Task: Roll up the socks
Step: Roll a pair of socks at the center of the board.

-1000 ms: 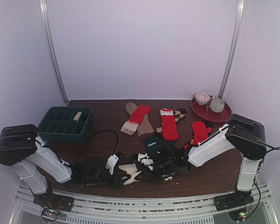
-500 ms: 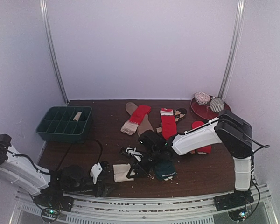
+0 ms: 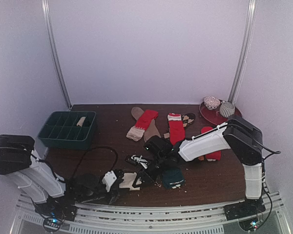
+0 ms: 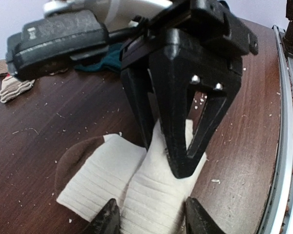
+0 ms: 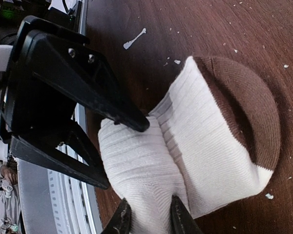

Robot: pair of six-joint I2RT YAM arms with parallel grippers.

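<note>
A cream sock point(image 3: 131, 181) with a brown toe lies folded near the table's front edge. My left gripper point(image 3: 119, 180) comes at it from the left and my right gripper point(image 3: 145, 171) from the right. In the left wrist view the left gripper point(image 4: 151, 219) is shut on one folded lobe of the cream sock point(image 4: 102, 170), and the right gripper point(image 4: 178, 161) faces it. In the right wrist view the right gripper point(image 5: 150, 219) pinches the same lobe of the cream sock point(image 5: 200, 136). A flat dark teal sock point(image 3: 173, 178) lies just to the right.
Red socks point(image 3: 177, 129) and a brown sock point(image 3: 150, 130) lie flat mid-table. A dark green compartment tray point(image 3: 63, 142) at the left holds a cream roll point(image 3: 81, 121). A red plate point(image 3: 212, 119) with two patterned round things stands at the back right. White crumbs dot the wood.
The right arm moved further left and the front end of the dark teal sock came into view. The left gripper pulled away to the left, then returned and closed on the cream sock.
</note>
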